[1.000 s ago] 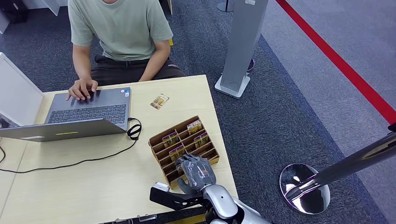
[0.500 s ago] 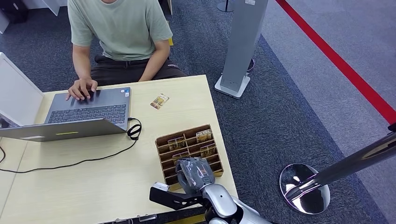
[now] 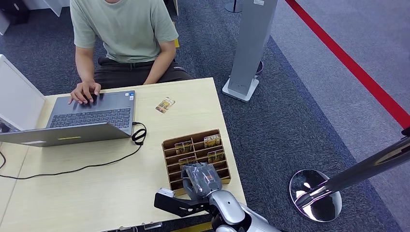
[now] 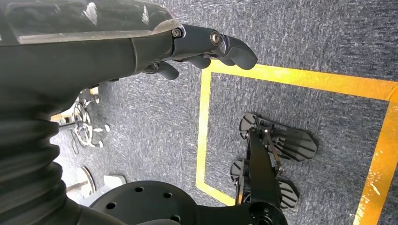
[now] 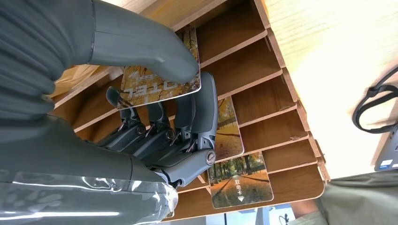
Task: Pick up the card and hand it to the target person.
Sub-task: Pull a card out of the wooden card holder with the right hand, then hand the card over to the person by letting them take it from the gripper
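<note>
Head view: right hand [image 3: 203, 178] over near slots of wooden card rack [image 3: 195, 153] on table [image 3: 96, 183]. Right wrist view: card [image 5: 159, 84] pinched between thumb and fingers [image 5: 197, 122] inside rack. Left wrist view: left hand [image 4: 197, 44] hanging empty, fingers loosely extended above carpet.

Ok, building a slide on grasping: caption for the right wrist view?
Right hand pinches a card over the wooden card rack.

the right robot hand [image 5: 159, 117] is matte grey, with a thick smooth thumb and darker fingers jointed by small silver screws. its forearm [image 3: 232, 215] is glossy silver. the left robot hand [image 4: 187, 44] has dark fingers behind a grey ribbed cover.
</note>
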